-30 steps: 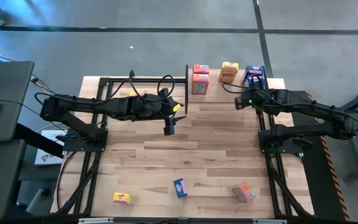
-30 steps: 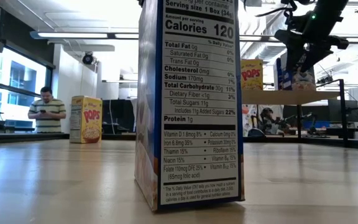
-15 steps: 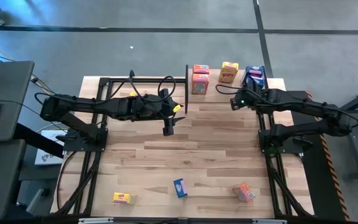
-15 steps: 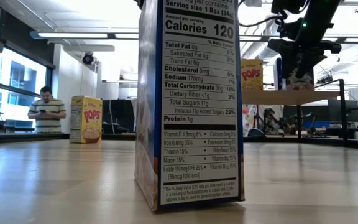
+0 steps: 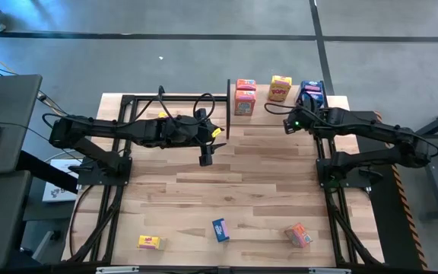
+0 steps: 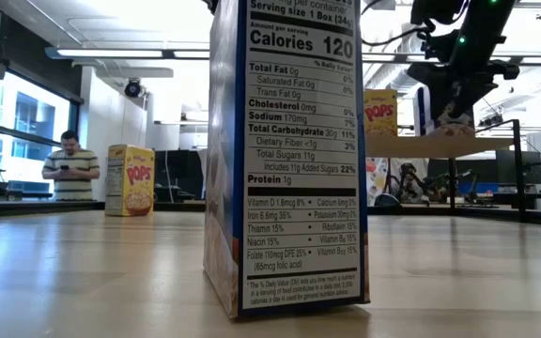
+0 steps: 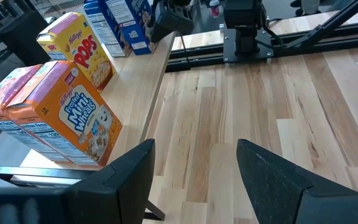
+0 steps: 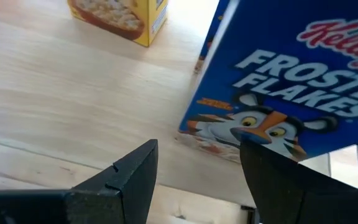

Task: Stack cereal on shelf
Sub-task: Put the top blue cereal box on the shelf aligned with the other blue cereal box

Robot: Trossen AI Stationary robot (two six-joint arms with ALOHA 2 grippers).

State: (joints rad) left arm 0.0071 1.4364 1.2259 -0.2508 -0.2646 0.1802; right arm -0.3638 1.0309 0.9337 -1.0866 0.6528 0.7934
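- The left pincer [image 5: 206,157] hangs over the middle of the slatted light-wood bench [image 5: 265,175], fingers apart and holding nothing; it seems to be waiting just short of the shelf.
- Three small cardboard cereal boxes lie loose near the bench's front edge: a yellow one [image 5: 149,242], a blue one [image 5: 220,229] and an orange one [image 5: 298,235]. They are well apart from each other, probably next to be fetched.
- The raised light-wood shelf [image 7: 143,74] with thin black uprights stands at the far edge of the bench. On it, two orange Frosted Mini-Wheats boxes [image 5: 244,96] stand upright, touching one another.
- A yellow Pops box [image 5: 280,88] stands alone further along the shelf.
- Blue Frosted Flakes boxes [image 5: 311,91] stand at the shelf's right end, printed fronts showing a cartoon tiger.
- The right pincer [image 5: 299,111] sits just beside those blue boxes, fingers spread and clamped on nothing, likely just after setting one down.
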